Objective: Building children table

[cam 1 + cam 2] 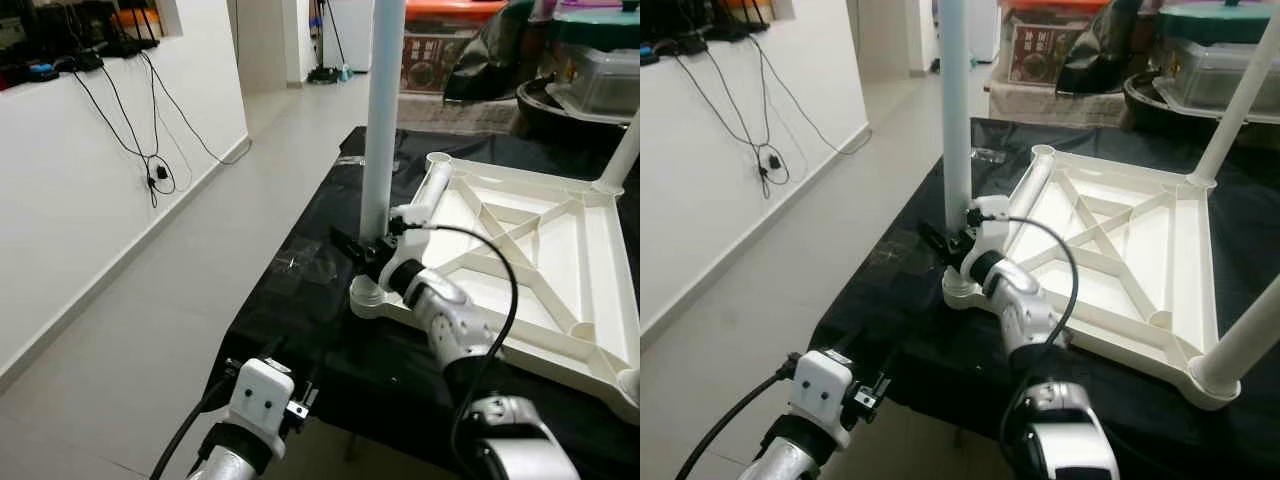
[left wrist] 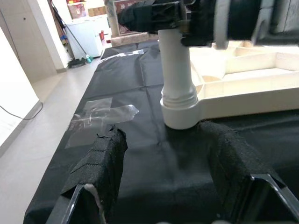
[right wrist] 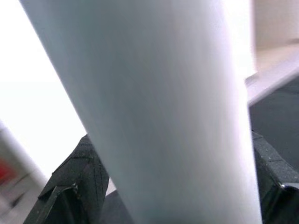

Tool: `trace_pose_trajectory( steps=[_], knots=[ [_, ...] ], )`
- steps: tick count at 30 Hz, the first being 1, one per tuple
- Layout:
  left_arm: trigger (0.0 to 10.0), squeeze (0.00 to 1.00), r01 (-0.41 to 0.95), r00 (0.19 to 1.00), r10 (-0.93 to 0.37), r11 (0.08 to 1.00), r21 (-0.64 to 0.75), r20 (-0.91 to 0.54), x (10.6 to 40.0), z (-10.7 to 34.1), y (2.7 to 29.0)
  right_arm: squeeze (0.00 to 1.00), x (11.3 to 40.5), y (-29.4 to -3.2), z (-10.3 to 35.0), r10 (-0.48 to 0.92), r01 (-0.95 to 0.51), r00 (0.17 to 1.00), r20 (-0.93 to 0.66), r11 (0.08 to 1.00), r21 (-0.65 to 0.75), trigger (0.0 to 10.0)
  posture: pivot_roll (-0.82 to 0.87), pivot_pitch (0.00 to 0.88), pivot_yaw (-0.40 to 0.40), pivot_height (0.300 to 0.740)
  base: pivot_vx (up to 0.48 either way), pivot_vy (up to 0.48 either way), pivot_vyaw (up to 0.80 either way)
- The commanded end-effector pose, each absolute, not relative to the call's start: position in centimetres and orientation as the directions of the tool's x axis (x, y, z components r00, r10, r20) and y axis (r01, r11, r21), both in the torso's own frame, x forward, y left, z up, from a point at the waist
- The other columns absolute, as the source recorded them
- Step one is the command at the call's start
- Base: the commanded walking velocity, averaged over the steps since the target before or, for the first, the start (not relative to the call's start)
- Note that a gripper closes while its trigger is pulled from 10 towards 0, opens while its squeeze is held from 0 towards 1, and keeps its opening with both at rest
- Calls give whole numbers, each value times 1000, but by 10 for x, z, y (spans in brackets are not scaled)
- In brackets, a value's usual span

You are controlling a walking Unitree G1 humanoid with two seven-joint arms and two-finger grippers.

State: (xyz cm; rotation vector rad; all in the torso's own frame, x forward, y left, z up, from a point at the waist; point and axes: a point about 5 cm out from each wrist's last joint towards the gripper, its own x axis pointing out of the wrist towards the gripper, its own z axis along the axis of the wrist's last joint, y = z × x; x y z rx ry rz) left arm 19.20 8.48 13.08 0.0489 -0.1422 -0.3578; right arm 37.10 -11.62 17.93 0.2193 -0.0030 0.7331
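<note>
Here the white children's table top (image 1: 540, 250) lies upside down on a black-covered surface (image 1: 300, 300), its ribbed underside facing up. A pale leg (image 1: 380, 110) stands upright in the corner socket (image 1: 368, 298) nearest the robot's left side. The right gripper (image 1: 362, 250) is clamped on this leg just above the socket: in the right wrist view the leg (image 3: 154, 112) sits between the two black fingers (image 3: 77, 186), one on each side, so the jaws are closed on it. A black cable (image 1: 500, 270) arcs from the wrist back along the silver right arm (image 1: 450, 320).

The left gripper (image 2: 163, 186) is held low at the near edge of the surface, in front of the same corner. In the left wrist view its jaws stand apart with nothing between them, the socket (image 2: 180, 109) and the foot of the leg straight ahead of them, well apart from the fingertips. A crumpled piece of clear film (image 2: 100, 116) lies on the black cover beside the socket, ahead of the left finger.

Beyond the right jaws, another leg (image 1: 1235, 100) stands at the far corner of the top, and a third (image 1: 1245, 345) rises from the near corner on the robot's right. To the left of both jaws is pale tiled floor (image 1: 150, 330) and a white wall (image 1: 70, 180) with dangling black cables (image 1: 150, 160).
</note>
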Motion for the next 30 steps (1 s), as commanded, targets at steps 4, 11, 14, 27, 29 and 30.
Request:
trace_pose_trajectory(
  steps=[4,11,14,27,29,30],
  knots=[
    [10000,0,334,934,-340,940,65,112,193,126,88,0,366,-93,178,852,-840,520,53,500,210,10000,-3,0,12,740,0,0,0],
    [10000,0,328,936,-333,943,62,113,192,126,87,0,353,-72,163,979,-979,155,-135,171,114,10000,23,0,-4,740,0,0,0],
    [10000,0,326,937,-331,943,61,113,191,126,87,0,352,-69,156,971,-983,135,-195,156,96,10000,25,0,-1,740,0,0,0],
    [10000,0,333,935,-337,941,60,110,191,125,86,0,375,-81,157,829,-845,531,-175,532,-44,0,9,0,6,740,0,0,0],
    [10000,0,332,935,-337,941,60,111,191,125,86,0,381,-89,158,749,-761,645,-154,647,-41,0,6,0,4,740,0,0,0],
    [10000,0,332,935,-337,941,60,111,191,125,87,0,386,-100,156,625,-636,766,-151,771,-37,0,-3,0,10,740,0,0,0]
  ],
)
